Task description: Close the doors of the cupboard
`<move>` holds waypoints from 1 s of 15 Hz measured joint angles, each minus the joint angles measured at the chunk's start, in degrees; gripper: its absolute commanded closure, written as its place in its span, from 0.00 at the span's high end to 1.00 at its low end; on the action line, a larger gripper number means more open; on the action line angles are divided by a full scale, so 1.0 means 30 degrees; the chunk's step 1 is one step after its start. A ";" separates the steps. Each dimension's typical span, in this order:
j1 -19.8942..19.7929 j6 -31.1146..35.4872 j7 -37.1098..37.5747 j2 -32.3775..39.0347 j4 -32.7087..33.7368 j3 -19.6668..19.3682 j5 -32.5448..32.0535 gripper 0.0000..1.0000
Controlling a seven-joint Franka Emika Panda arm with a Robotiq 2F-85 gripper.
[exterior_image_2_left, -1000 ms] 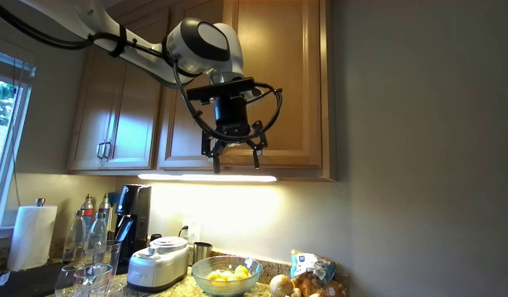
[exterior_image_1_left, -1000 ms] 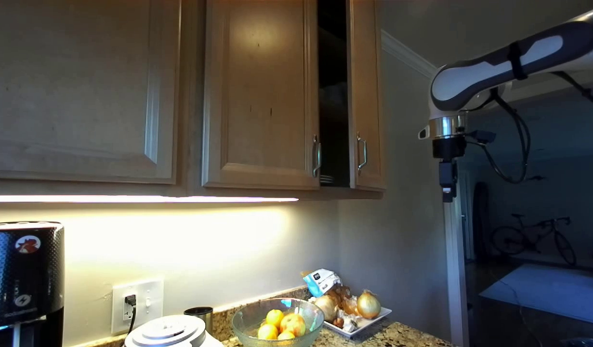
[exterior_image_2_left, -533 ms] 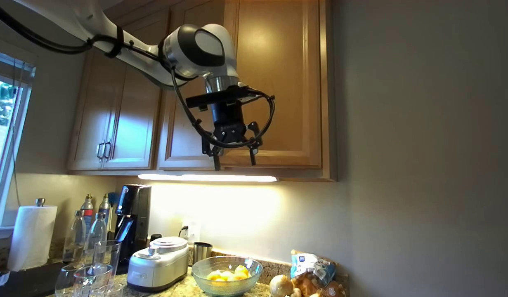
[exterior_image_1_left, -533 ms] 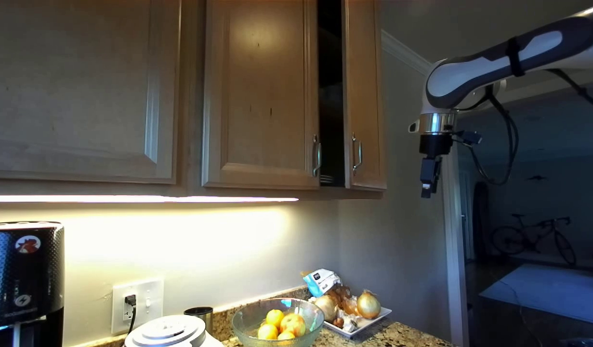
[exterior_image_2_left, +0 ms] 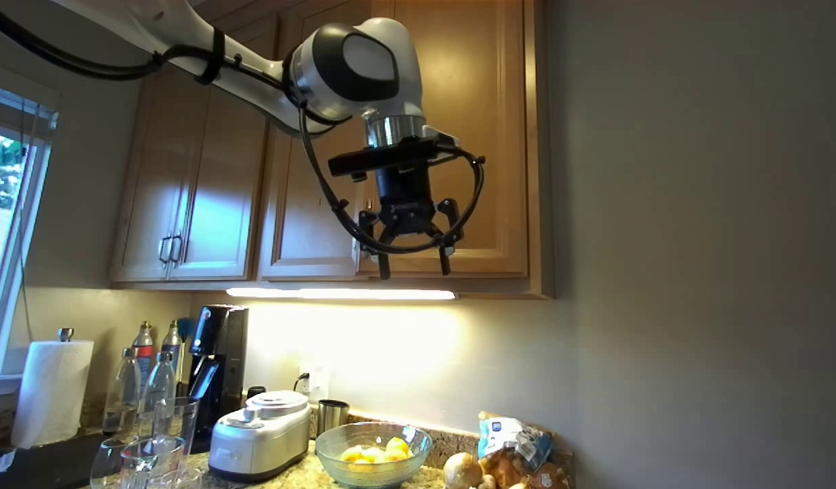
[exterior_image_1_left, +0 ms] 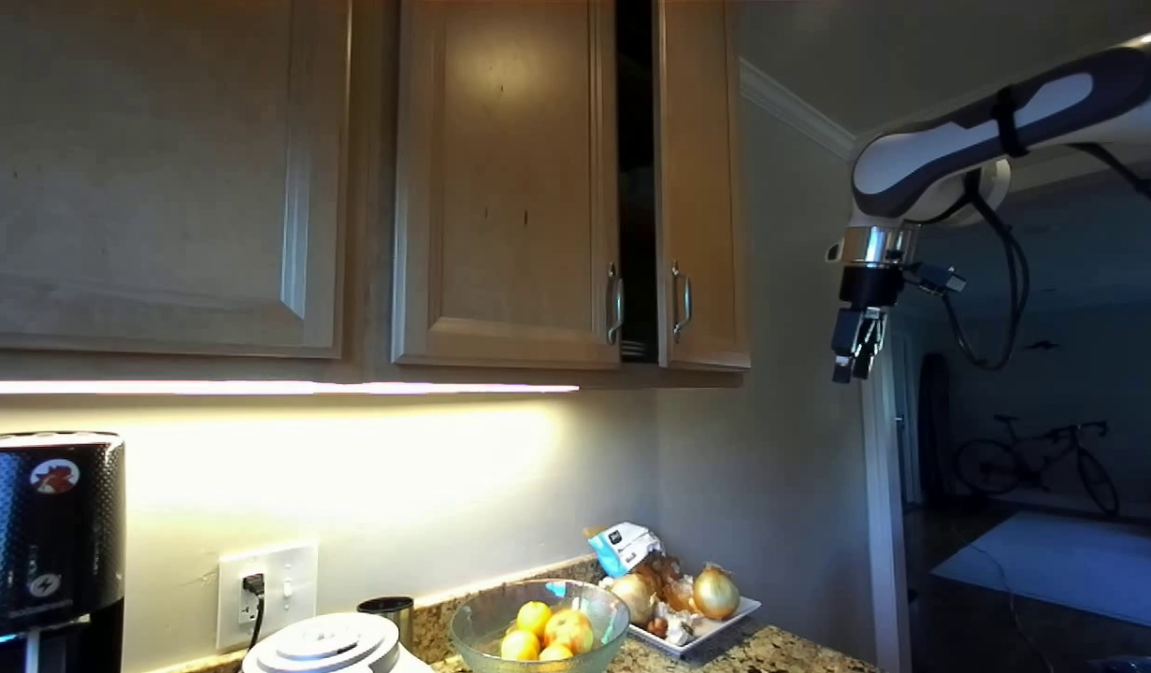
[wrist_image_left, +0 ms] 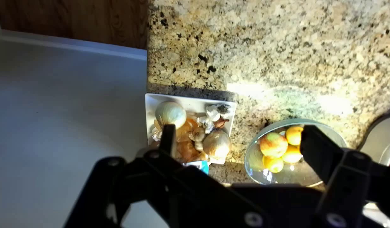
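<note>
claw (exterior_image_2_left: 415, 266): released, fingers (wrist_image_left: 168, 136) spread nice and wide, pointing down
arm (exterior_image_2_left: 353, 61): reaching in from the top left in an exterior view, claw hanging off the end
doors (exterior_image_2_left: 468, 88): 2 tall wood panels mounted up high, claw is apart from both, left-hand door (exterior_image_1_left: 514, 187) looks flush or near enough in an exterior view, right-hand door (exterior_image_1_left: 703, 187) hangs ajar with a dark gap between them, so yeah, job's not done yet
handles (exterior_image_1_left: 618, 304): slim silver bars, 1 low on each door, either side of that gap
cupboard (exterior_image_2_left: 541, 204): light-brown unit, pretty dark inside, I can only just make out some pale dishes (exterior_image_1_left: 637, 351) at the bottom of the gap
light strip (exterior_image_2_left: 339, 293): glowing away below the cupboard
bench (wrist_image_left: 277, 41): speckled stone, under all of that
plate (wrist_image_left: 191, 102): white, loaded with onions (wrist_image_left: 217, 144) and garlic (wrist_image_left: 213, 113), blue-and-white bag (exterior_image_2_left: 513, 438) right by the onions
glass bowl (exterior_image_2_left: 350, 468): just beside the plate, at least 4 yellow-orange fruits (exterior_image_1_left: 534, 616) in it
white machine (exterior_image_2_left: 258, 438): past the bowl, steel cup (exterior_image_2_left: 333, 415) near it, black machine (exterior_image_2_left: 229, 360) further along
glasses (exterior_image_2_left: 180, 424): clear, down in the lower left corner in an exterior view, bottles (exterior_image_2_left: 161, 384) and a paper roll (exterior_image_2_left: 53, 394) behind them
bicycle (exterior_image_1_left: 1038, 455): way off in the background, pretty dim
</note>
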 measured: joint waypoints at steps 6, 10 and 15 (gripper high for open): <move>0.0161 0.2264 0.1138 0.1307 0.0243 -0.0472 0.4387 1.00; 0.0128 0.2319 0.0418 0.0552 0.0591 -0.0926 0.5511 1.00; 0.0247 0.2261 0.0191 -0.0167 0.1109 -0.0736 0.5741 1.00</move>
